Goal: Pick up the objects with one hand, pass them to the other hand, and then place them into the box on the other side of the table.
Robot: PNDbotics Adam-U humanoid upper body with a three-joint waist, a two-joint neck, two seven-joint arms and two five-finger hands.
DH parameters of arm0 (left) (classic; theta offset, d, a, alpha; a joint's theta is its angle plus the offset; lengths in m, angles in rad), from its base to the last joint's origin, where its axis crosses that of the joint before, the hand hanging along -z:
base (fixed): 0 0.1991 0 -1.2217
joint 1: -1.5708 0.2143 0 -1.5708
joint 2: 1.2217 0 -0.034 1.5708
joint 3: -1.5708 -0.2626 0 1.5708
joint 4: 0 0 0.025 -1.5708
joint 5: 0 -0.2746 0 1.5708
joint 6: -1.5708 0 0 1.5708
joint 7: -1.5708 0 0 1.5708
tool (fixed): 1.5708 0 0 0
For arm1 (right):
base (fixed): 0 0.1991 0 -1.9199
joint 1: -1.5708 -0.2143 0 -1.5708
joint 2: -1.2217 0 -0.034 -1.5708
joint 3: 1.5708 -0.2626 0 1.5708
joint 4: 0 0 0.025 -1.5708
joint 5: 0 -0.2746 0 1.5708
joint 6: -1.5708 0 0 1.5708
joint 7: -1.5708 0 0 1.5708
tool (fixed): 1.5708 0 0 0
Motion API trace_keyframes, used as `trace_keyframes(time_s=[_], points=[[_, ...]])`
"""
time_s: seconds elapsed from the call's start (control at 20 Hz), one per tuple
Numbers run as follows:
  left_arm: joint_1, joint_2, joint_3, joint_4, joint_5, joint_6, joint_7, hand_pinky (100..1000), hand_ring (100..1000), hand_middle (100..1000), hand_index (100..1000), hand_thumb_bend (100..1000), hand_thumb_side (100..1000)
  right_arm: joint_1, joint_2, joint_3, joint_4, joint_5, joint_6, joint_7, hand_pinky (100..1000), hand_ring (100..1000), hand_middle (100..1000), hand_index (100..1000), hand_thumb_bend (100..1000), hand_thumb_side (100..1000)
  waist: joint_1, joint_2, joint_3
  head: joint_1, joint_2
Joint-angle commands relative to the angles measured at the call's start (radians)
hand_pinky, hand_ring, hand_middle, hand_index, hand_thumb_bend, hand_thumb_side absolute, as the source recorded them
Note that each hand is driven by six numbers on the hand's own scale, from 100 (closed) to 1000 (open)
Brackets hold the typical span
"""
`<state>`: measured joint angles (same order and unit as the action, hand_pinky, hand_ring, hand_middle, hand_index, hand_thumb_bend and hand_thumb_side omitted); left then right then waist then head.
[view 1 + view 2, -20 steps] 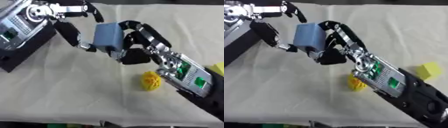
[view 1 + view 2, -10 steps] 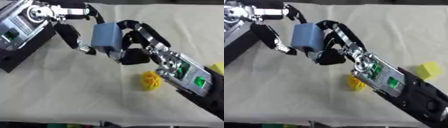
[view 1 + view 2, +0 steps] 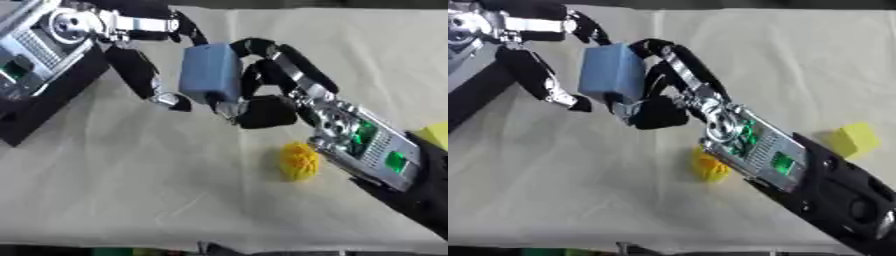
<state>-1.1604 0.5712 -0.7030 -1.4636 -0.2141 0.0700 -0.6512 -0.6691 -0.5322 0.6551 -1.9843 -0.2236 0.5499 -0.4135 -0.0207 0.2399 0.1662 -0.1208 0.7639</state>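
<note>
My left hand (image 3: 144, 55) comes in from the upper left, fingers spread either side of the blue block (image 3: 210, 72), not yet closed on it. The block hangs above the cloth, long axis roughly upright, clasped from the right by my right hand (image 3: 271, 87). Below lies a yellow ball (image 3: 299, 161); a yellow cube (image 3: 855, 140) sits well right. Open cloth everywhere else.
</note>
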Motion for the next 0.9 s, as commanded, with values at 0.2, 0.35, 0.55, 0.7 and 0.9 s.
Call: trace_keyframes(time_s=[0.2, 0.35, 0.55, 0.7, 0.9], points=[[-0.031, -0.006, 0.012, -0.003, 0.034, 0.027, 0.030, 920, 1000, 770, 848, 453, 374, -0.021, -0.010, -0.001, -0.016, 0.003, 0.006, 0.003, 487, 471, 443, 468, 100, 100, 0.001, -0.012, 0.001, -0.007, 0.006], [-0.034, -0.012, 0.007, -0.005, 0.042, 0.035, 0.030, 920, 1000, 768, 848, 448, 386, -0.024, -0.009, 0.000, -0.016, 0.002, 0.008, 0.002, 486, 471, 443, 467, 100, 100, 0.001, -0.011, 0.002, -0.010, 0.006], [-0.035, -0.019, 0.003, -0.010, 0.054, 0.047, 0.033, 919, 1000, 763, 848, 431, 398, -0.026, -0.008, 0.002, -0.016, 0.005, 0.011, 0.002, 484, 470, 442, 463, 100, 100, 0.000, -0.011, 0.003, -0.013, 0.006], [-0.036, -0.022, 0.001, -0.009, 0.059, 0.058, 0.040, 914, 1000, 756, 844, 415, 401, -0.027, -0.007, 0.003, -0.016, 0.005, 0.013, 0.002, 482, 469, 441, 461, 100, 100, 0.000, -0.010, 0.003, -0.013, 0.006], [-0.035, -0.028, -0.002, -0.002, 0.065, 0.073, 0.061, 904, 1000, 738, 830, 322, 402, -0.027, -0.007, 0.005, -0.016, 0.008, 0.014, 0.003, 482, 470, 441, 461, 100, 100, 0.000, -0.009, 0.003, -0.013, 0.006]])
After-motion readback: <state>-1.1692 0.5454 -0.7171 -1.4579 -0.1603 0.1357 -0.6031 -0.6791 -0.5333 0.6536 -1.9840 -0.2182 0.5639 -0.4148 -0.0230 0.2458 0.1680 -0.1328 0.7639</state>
